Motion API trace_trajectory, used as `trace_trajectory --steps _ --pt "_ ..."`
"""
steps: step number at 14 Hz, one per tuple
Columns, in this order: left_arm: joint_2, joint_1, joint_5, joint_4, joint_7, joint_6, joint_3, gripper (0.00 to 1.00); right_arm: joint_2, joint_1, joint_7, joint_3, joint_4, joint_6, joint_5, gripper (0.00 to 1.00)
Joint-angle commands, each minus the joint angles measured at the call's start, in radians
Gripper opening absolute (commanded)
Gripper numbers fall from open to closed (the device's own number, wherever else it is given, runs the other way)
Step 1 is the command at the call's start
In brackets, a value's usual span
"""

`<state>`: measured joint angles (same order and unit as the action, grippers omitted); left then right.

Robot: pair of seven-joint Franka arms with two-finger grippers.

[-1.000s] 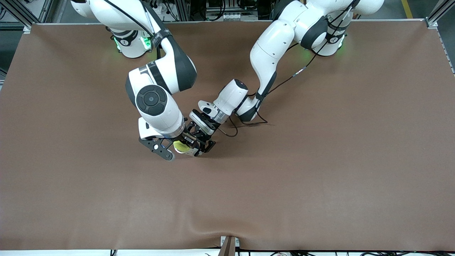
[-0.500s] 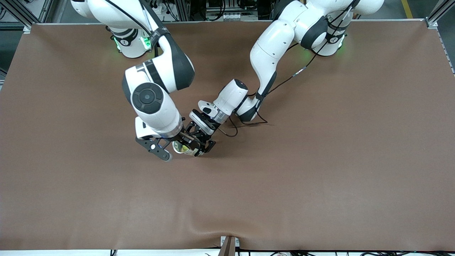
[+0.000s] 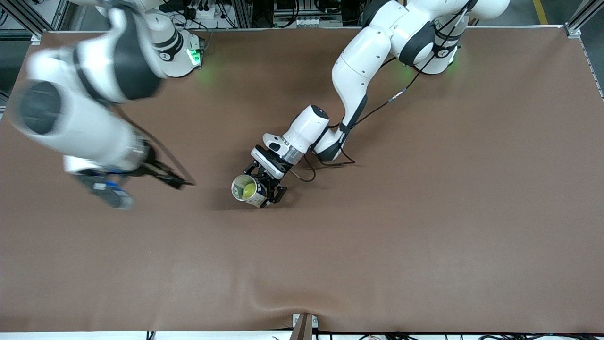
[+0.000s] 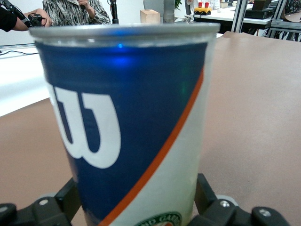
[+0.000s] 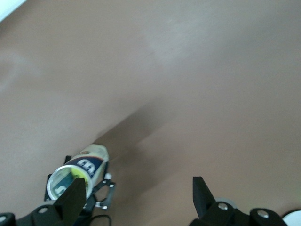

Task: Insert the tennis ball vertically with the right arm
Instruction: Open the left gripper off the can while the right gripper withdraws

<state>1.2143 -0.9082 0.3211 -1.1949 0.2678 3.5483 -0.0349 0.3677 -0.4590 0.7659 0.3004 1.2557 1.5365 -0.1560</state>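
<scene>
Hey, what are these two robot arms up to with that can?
The tennis ball already sits inside the upright ball can in the middle of the table. The left hand is at the can, its fingers open on either side of it. The right hand, open and empty, is up over the right arm's end of the table.

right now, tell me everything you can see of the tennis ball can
The tennis ball can stands upright near the middle of the table, lid off. It looks like a plastic tube with a metal rim and a label in blue and white with an orange stripe and a big white W. A yellow tennis ball sits inside. The left gripper brackets it partway up with open fingers.
</scene>
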Motion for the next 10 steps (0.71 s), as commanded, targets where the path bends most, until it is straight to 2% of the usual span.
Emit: trace_trajectory --steps 1,3,6,7,10 --pt "-0.016 -0.003 0.027 -0.009 -0.004 0.006 0.001 1.00 -0.047 0.107 -0.120 -0.006 0.016 -0.025 0.004 1.00" --pt "-0.035 0.000 0.027 -0.040 0.001 0.006 0.001 1.00 -0.055 0.169 -0.244 0.026 0.016 -0.027 0.010 1.00" --pt "-0.062 0.000 0.027 -0.095 -0.001 0.006 0.001 1.00 -0.055 0.191 -0.410 0.090 0.016 -0.026 0.070 1.00" --pt "-0.093 0.000 0.027 -0.150 -0.001 0.006 0.000 1.00 -0.055 0.191 -0.436 0.121 0.016 -0.019 0.069 1.00" --pt "-0.192 0.000 0.024 -0.293 0.001 0.006 0.000 1.00 -0.052 0.184 -0.456 0.128 0.017 -0.006 0.067 1.00"
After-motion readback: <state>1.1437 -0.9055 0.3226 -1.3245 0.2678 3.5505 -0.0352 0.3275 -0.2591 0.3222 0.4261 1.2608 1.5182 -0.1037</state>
